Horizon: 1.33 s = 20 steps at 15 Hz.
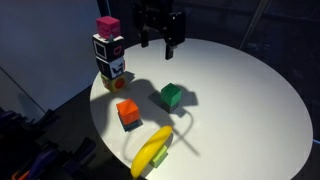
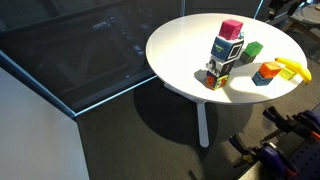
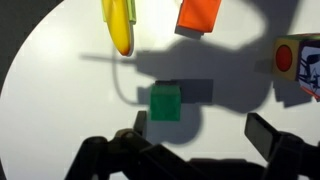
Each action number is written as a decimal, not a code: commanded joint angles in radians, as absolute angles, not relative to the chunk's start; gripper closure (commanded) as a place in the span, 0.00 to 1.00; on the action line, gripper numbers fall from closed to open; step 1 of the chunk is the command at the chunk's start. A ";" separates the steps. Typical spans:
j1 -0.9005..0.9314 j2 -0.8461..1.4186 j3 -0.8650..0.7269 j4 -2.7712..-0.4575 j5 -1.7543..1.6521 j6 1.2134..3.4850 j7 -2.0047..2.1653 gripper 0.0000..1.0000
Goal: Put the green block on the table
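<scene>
The green block (image 1: 171,96) rests on a dark block on the round white table (image 1: 240,90), near its middle. It also shows in an exterior view (image 2: 252,50) and in the wrist view (image 3: 165,102). My gripper (image 1: 157,42) hangs open and empty above the table, well above the block. In the wrist view my gripper (image 3: 200,130) has its fingers spread wide, with the block between them, close to the left finger.
A stack of patterned cubes (image 1: 108,50) topped by a pink cube stands at the table's edge. An orange block (image 1: 128,112) and a yellow banana (image 1: 152,150) lie nearer the front. The same stack (image 2: 226,52), orange block (image 2: 266,72) and banana (image 2: 292,68) show from outside.
</scene>
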<state>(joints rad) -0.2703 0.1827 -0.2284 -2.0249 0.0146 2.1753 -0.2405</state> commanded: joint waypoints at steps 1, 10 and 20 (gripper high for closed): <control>-0.274 0.186 -0.226 -2.019 0.014 2.172 -0.241 0.00; -0.279 0.199 -0.227 -2.000 0.022 2.163 -0.246 0.00; -0.332 0.307 -0.220 -1.914 0.144 2.202 -0.260 0.00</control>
<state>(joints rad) -0.3100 0.2619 -0.2298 -1.9608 0.0967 2.1868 -0.2406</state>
